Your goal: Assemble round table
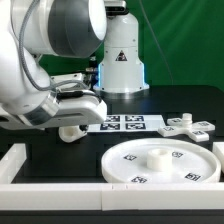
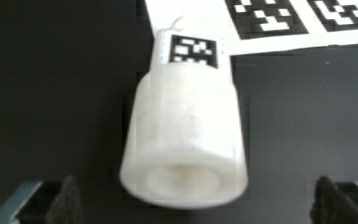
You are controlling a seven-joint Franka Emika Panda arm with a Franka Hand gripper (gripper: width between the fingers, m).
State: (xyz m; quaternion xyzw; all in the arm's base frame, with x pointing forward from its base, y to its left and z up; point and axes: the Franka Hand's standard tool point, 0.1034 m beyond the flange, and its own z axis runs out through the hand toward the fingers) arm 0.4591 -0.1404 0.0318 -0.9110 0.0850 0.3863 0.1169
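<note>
gripper (image 2: 190, 204) stands at the exterior view's left, low over the black table (image 1: 175, 100), jaws spread wide with one of its fingers (image 2: 43, 200) on each side of the leg (image 2: 185, 130). no contact with the leg shows, so nothing is held. the leg lies on its side, just beside the marker board (image 1: 125, 123) and well apart from the round disc (image 1: 160, 165) and the cross-shaped foot (image 1: 188, 127), both further toward the exterior view's right. judged risks: the leg is a smooth cylinder on a smooth surface, so if one finger meets it first it could roll or skid out of the closing jaws. the fingers appear to bracket it near its open end, and a hold that far off the middle may let the tagged end droop on lifting. a sideways push could also drive the leg against the marker board. markings: one black-and-white square tag (image 2: 195, 50) sits on the leg at the end away from the fingers. two rows of such tags cover the marker board, and more sit on the disc's face and on the foot. none carries letters. the white device (image 1: 122, 60) in the background bears a black triangle mark, and any writing on it is too small to read.
</note>
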